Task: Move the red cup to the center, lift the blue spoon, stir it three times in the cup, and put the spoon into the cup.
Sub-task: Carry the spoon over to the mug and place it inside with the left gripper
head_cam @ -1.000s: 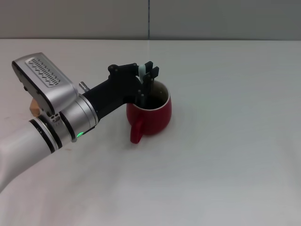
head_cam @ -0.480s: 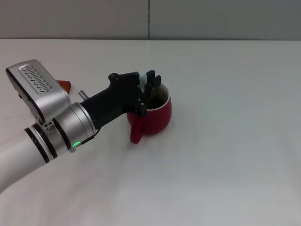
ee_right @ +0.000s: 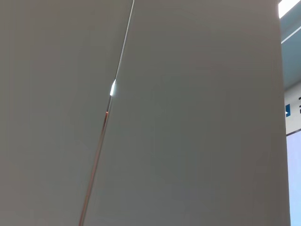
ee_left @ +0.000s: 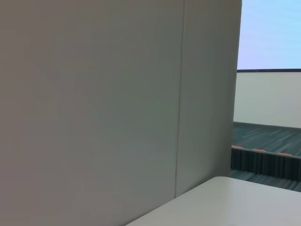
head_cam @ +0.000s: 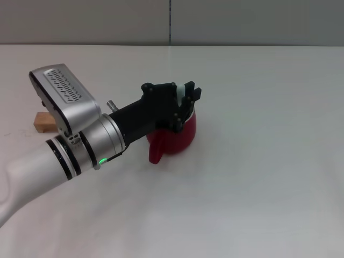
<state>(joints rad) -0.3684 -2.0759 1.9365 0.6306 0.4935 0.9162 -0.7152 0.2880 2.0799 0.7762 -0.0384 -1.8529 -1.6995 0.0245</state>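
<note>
You are looking down at a big white table (head_cam: 252, 177). It is plain and flat and fills most of the head view. At its far edge a grey wall (head_cam: 242, 21) stands, made of panels with a thin seam running down between them.

Near the middle of the table sits the red cup (head_cam: 180, 137). Its handle points toward the robot. Your left arm reaches in from the left side, and the left gripper (head_cam: 186, 95) is right over the cup and hides its mouth. The two black fingers (head_cam: 194, 93) are pinched on the pale handle of the blue spoon (head_cam: 184, 91). Only a small bit of that handle shows between them. The rest of the spoon is hidden behind the gripper.

A small tan wood block (head_cam: 44, 121) lies on the table far off to the left, partly behind the arm.

The left wrist view shows the grey wall, a corner of the white table, and past it a room with dark striped floor. The right wrist view shows grey wall panels with a seam, and a bit of the room past them at the right edge. You cannot see the right gripper anywhere.
</note>
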